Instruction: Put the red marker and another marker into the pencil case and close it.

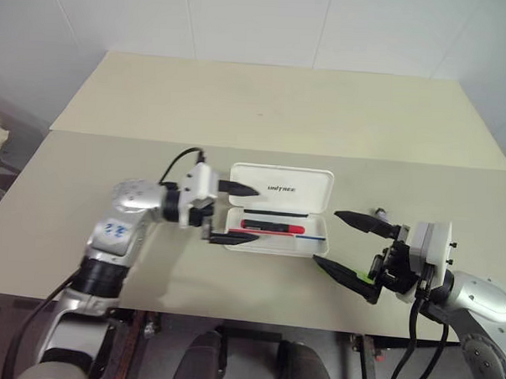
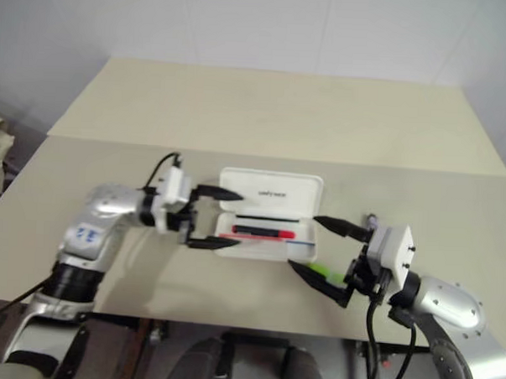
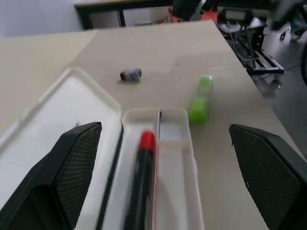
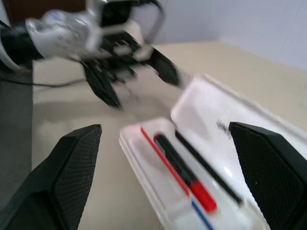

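The red marker point(image 1: 272, 227) lies in the open pencil case point(image 1: 279, 209), just beside the empty, wide-open left hand point(image 1: 233, 214).

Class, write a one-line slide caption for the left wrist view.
Red marker lies in the open pencil case; green highlighter waits on the table beyond.
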Controlling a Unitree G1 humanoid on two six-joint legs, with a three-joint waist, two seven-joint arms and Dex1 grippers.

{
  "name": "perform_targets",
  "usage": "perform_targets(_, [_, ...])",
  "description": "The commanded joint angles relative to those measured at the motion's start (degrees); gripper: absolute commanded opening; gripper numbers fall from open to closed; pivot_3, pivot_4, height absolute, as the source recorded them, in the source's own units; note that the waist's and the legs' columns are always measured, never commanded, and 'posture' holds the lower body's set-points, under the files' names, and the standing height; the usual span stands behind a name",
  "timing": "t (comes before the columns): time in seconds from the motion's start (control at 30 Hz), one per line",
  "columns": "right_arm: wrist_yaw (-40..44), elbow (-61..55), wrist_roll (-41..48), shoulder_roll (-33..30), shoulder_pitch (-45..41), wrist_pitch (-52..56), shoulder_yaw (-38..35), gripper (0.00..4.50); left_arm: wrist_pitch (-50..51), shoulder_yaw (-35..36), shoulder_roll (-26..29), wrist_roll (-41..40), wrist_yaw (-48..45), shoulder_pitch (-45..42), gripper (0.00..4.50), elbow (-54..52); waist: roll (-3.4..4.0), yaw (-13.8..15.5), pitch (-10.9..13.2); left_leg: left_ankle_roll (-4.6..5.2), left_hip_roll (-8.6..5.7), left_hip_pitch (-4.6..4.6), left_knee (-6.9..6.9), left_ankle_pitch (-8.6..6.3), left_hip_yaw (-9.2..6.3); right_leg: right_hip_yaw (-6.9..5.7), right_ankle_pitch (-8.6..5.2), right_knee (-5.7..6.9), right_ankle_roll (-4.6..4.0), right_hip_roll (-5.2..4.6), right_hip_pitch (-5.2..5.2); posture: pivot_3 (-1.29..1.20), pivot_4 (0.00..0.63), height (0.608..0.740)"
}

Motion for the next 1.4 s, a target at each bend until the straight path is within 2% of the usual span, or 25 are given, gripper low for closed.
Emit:
perform_targets(0.03, [-2.65, -2.5, 0.99, -0.32, 0.92, 2.19, -2.23, 4.5, -1.6, 4.04, 3.13, -2.67, -1.92, 1.9, 4.46, -0.59, 0.0, 0.04, 0.0, 0.0, 0.0, -0.01, -0.01, 0.0, 0.01, 0.01, -0.01, 0.0, -0.02, -0.02, -0.02, 0.0, 0.15, 0.74])
perform_targets(0.23, [-2.39, -1.72, -4.44, -0.88, 9.91, 2.38, -1.27, 4.5, -1.26, 8.68, 9.15, -7.55, -7.89, 9.31, 4.46, -3.08, -0.03, 0.2, -0.02, -0.02, 0.0, -0.01, -0.27, -0.02, 0.15, 0.1, -0.1, -0.29, -0.29, -0.09, -0.03, 0.0, 0.15, 0.74])
perform_targets(0.4, [3.35, 4.21, -5.43, -1.51, 13.27, -2.24, -3.86, 4.5, 0.23, 8.77, 11.3, -10.07, -10.71, 11.37, 4.46, -5.07, -0.03, 0.13, -0.02, 0.01, 0.01, -0.05, -0.34, -0.06, 0.27, 0.18, -0.12, -0.36, -0.33, -0.09, -0.1, 0.0, 0.15, 0.74])
perform_targets(0.73, [17.28, 24.38, -7.29, -7.33, 2.37, -10.43, -5.18, 4.5, -0.66, 8.41, 11.8, -10.02, -11.93, 10.33, 4.46, -3.24, 0.0, -1.18, -0.06, -0.04, 1.48, -0.39, -0.31, -0.05, 1.89, 0.17, 0.33, -1.29, -0.52, 0.64, -0.14, 0.0, 0.15, 0.74])
perform_targets(0.93, [24.37, 34.52, -9.39, -7.55, -4.08, -13.56, -1.64, 4.5, -0.13, 9.52, 13.48, -10.3, -12.26, 10.24, 4.46, -3.5, -0.01, -1.26, -0.06, -0.23, 1.71, -0.35, -0.14, -0.16, 2.17, 0.21, 0.33, -0.6, -0.52, 0.72, -0.5, 0.0, 0.15, 0.74])
perform_targets(1.03, [26.24, 36.23, -9.87, -6.92, -4.92, -13.99, -0.02, 4.5, 0.17, 10.1, 14.56, -10.53, -12.38, 10.42, 4.46, -3.67, -0.01, -1.3, -0.06, -0.31, 1.83, -0.32, -0.02, -0.16, 2.34, 0.17, 0.4, -0.22, -0.33, 0.78, -0.67, 0.0, 0.15, 0.74])
perform_targets(1.13, [26.61, 36.93, -10.05, -5.97, -4.75, -14.36, 0.81, 4.5, 0.49, 10.71, 15.42, -10.89, -12.17, 11.18, 4.46, -4.41, -0.01, -1.39, -0.06, -0.38, 1.88, -0.24, 0.04, -0.15, 2.35, 0.18, 0.27, -0.14, -0.57, 0.8, -0.64, 0.0, 0.15, 0.74])
perform_targets(1.23, [26.64, 37.07, -10.46, -4.64, -3.77, -14.78, 1.51, 4.5, 0.9, 11.36, 15.79, -11.02, -11.76, 11.93, 4.46, -5.29, -0.01, -1.46, -0.06, -0.38, 1.88, -0.04, 0.04, -0.16, 2.38, 0.33, 0.17, -0.23, -0.9, 0.76, -0.46, 0.0, 0.15, 0.74])
perform_targets(1.4, [27.65, 40.19, -11.7, -3.42, -3.08, -16.48, 3.07, 4.5, 1.24, 11.53, 16.0, -11.15, -11.3, 11.89, 4.46, -5.87, -0.01, -1.48, -0.06, -0.37, 1.94, 0.01, -0.1, -0.18, 2.62, 0.57, 0.32, -0.47, -0.9, 0.77, -0.42, 0.0, 0.15, 0.74])
